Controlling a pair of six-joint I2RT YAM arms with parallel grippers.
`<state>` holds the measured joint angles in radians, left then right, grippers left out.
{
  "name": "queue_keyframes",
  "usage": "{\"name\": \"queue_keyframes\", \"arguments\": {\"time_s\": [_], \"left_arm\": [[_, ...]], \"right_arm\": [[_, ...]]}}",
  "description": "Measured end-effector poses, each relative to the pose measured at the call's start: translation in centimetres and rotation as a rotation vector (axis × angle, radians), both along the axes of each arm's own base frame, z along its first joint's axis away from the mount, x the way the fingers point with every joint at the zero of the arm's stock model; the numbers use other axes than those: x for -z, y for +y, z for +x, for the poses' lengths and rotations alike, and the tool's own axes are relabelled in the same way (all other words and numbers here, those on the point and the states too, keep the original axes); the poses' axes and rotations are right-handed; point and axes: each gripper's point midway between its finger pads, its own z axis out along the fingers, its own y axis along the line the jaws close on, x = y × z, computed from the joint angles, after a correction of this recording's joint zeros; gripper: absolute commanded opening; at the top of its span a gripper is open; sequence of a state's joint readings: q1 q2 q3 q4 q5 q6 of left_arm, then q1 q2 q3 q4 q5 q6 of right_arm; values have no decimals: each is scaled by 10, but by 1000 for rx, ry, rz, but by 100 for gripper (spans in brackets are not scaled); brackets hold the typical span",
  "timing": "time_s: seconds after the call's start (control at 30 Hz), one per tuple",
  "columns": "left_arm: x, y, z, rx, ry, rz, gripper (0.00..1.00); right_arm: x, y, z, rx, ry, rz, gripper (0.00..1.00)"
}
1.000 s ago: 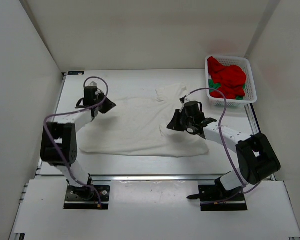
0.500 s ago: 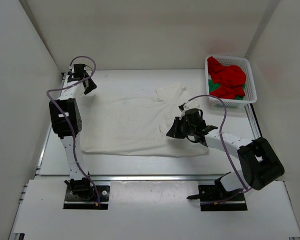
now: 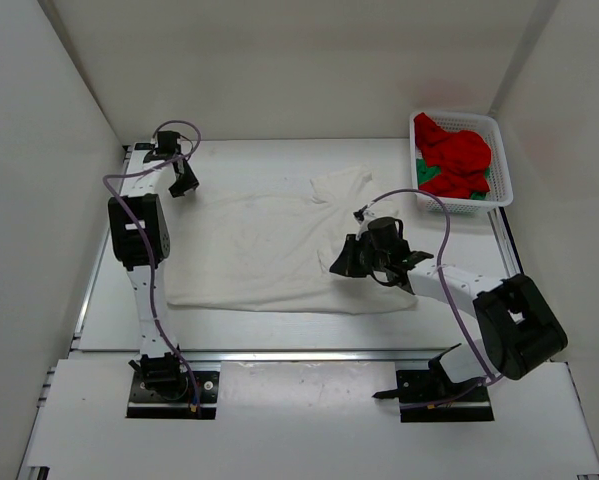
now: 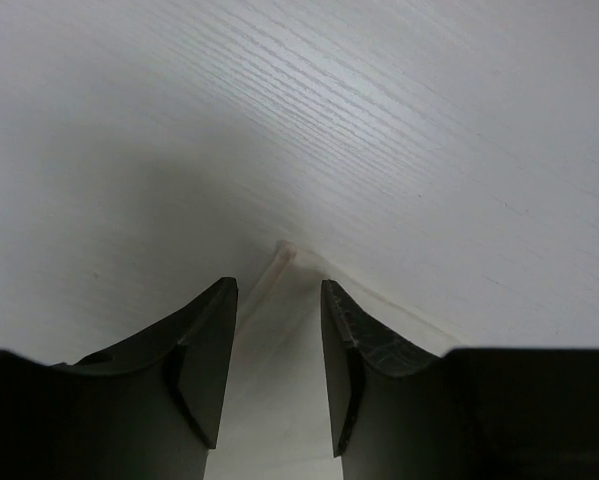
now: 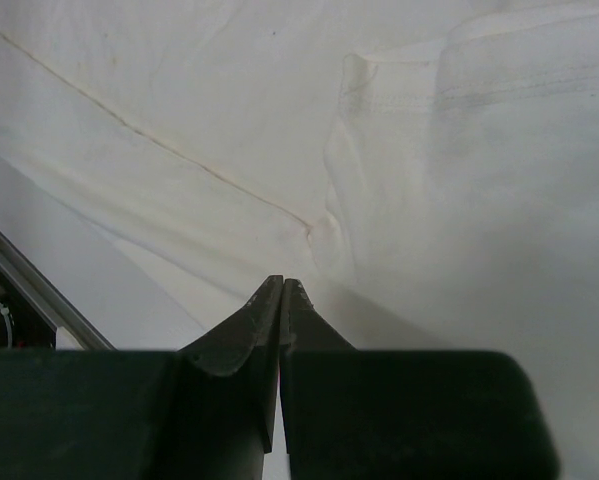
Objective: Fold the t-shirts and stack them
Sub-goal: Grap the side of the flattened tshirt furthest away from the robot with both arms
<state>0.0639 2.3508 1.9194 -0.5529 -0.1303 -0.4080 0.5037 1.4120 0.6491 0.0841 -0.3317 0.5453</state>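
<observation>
A white t-shirt (image 3: 269,250) lies spread flat on the table. My left gripper (image 3: 186,188) sits at the shirt's far left hem corner. In the left wrist view the left gripper (image 4: 279,290) is open, and the pointed tip of the white t-shirt (image 4: 277,380) lies loose on the table between the fingers. My right gripper (image 3: 336,268) rests over the shirt's right side. In the right wrist view the right gripper (image 5: 282,284) is shut, tips down close to the white t-shirt (image 5: 429,150), with no cloth seen between them. A red t-shirt (image 3: 464,152) and a green t-shirt (image 3: 428,172) lie bunched in the basket.
The white lattice basket (image 3: 503,165) stands at the far right corner of the table. White walls close in the left, right and back sides. A metal rail (image 3: 299,355) runs along the table's near edge, in front of the arm bases.
My left arm stretched out to the far left corner and its jaws opened, leaving the hem corner lying there. My right gripper shifted slightly nearer and stayed shut.
</observation>
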Motion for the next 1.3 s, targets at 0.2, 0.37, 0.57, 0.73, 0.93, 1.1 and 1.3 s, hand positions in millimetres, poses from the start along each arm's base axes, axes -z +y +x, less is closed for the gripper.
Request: {"name": "queue_keyframes", "arguments": {"time_s": [0.2,0.37,0.57,0.73,0.93,1.1,1.3], "left_arm": [[4,-1,14,7,2,-11,37],[6,-2,18,12,9,-14,27],[7,-4,17,15,7,-24,5],[6,-4,15,3,-18,-42,0],[4,-6,-1,-40,-34,-121,0],[-14,-10,-15,-63,-73,-157,0],[-55,-25,-5,-36,-186,-198,0]], "right_arm": [[0,1,1,-2,3,0,0],[-6,3,5,-2,-10,8,1],[-16,-2,18,24,-28,22,12],[-39,-17,68,117,-78,34,20],[-61,-46,171,289,-176,-65,28],[-59,-80,264,401,-197,-148,31],[-14,-114,333,451,-116,-288,33]]}}
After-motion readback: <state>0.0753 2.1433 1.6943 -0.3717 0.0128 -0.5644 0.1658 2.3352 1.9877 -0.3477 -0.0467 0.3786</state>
